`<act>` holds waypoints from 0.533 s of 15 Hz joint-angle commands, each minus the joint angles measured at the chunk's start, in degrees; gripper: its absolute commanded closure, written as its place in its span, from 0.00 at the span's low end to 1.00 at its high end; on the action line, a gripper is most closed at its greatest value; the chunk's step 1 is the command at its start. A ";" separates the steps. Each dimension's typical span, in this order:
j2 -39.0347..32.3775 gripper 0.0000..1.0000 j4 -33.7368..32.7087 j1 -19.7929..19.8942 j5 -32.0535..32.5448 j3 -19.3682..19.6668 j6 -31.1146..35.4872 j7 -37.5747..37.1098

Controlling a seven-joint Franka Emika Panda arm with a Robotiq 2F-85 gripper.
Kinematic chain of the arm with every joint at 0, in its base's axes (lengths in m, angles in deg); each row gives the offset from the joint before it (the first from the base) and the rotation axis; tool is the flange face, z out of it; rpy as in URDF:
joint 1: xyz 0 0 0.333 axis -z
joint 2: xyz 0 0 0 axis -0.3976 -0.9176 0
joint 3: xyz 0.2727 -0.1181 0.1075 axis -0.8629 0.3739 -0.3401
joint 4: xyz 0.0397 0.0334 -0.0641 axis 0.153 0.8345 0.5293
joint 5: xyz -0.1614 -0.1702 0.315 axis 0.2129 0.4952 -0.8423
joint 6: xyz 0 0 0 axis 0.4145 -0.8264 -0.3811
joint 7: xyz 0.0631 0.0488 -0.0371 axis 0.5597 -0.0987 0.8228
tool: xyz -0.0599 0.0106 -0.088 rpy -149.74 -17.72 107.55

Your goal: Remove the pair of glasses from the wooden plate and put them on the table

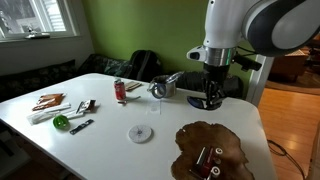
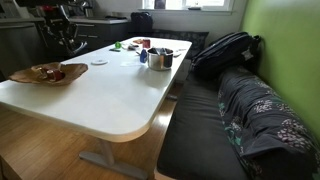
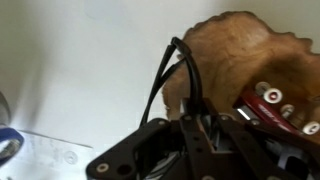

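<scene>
Gripper holds the pair of glasses [image 1: 201,157]; wooden plate sits nearby, apart.

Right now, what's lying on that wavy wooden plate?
A studded red object lies on the wooden plate. In the wrist view, the jaws hide part.
</scene>
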 commanded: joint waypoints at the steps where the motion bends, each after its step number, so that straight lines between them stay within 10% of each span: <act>1: -5.17 0.96 -4.07 5.14 4.50 6.16 4.17 -4.06; 8: -14.37 0.96 -11.05 11.78 2.07 14.39 2.66 -9.94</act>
